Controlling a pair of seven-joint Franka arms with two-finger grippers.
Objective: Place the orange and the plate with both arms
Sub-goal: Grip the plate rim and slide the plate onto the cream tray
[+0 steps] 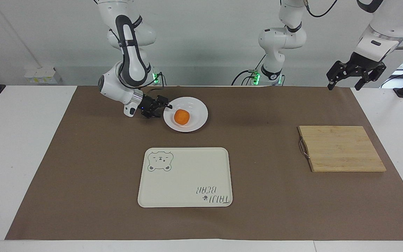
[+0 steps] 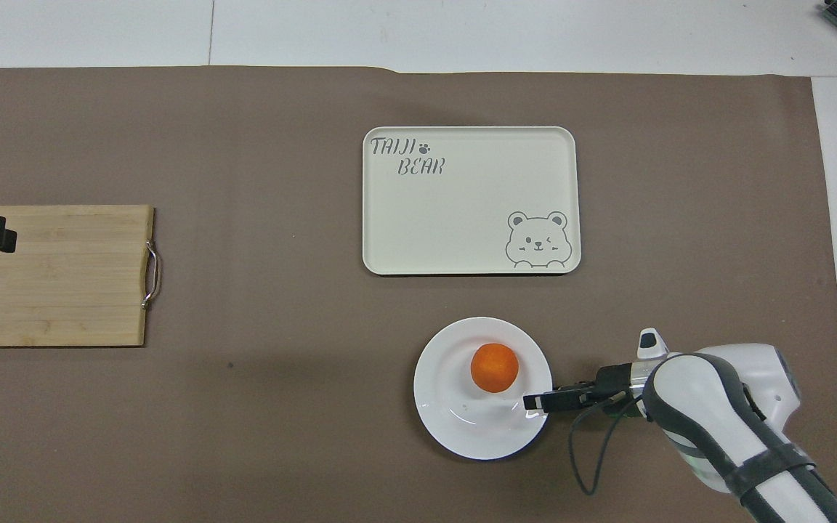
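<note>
Orange (image 1: 181, 117) sits in the sunken centre of the plate (image 1: 198, 108). Plate is on the brown mat (image 1: 82, 168), close to the bench edge where the robots stand, toward the right arm's end.

Right gripper (image 1: 164, 106) is low at the plate rim on the right arm's side, one finger (image 2: 535, 402) over the rim. It is open and hasn't pinched the rim.

Left gripper (image 1: 345, 85) hangs in the air with fingers spread, holding nothing, high over the cutting board at the left arm's end; that arm waits.

Tray (image 1: 187, 164) lies farther from the robots than the plate, nothing on it. Cutting board (image 1: 341, 148) lies toward the left arm's end.
</note>
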